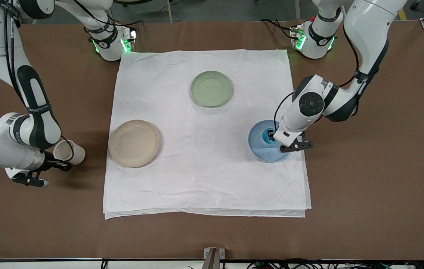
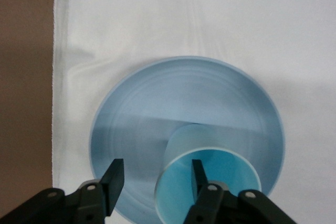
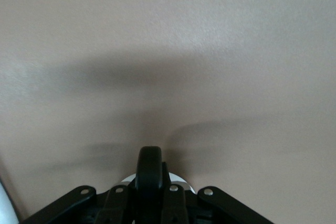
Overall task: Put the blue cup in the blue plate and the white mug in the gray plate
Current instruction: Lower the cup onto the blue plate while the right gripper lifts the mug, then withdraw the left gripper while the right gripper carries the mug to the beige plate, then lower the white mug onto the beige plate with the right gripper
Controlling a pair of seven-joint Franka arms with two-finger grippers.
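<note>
Small light-blue tapered cup (image 2: 207, 182): we are seeing it upright in the round matte blue plate (image 2: 157, 108), left hand (image 2: 154, 179) apart, one finger inside its rim. Cream-white mug (image 1: 69, 152): right hand (image 1: 53, 166) is clamping its rim above bare desk (image 1: 365, 179), beside the sandy ridged plate (image 1: 134, 143) toward the right arm's end.

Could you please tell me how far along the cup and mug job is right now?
Nearly done: the blue cup stands in the blue plate, the open left gripper straddling its rim. In hand: the right gripper holds the white mug by its rim over bare table. Left: setting it in the gray plate.
</note>
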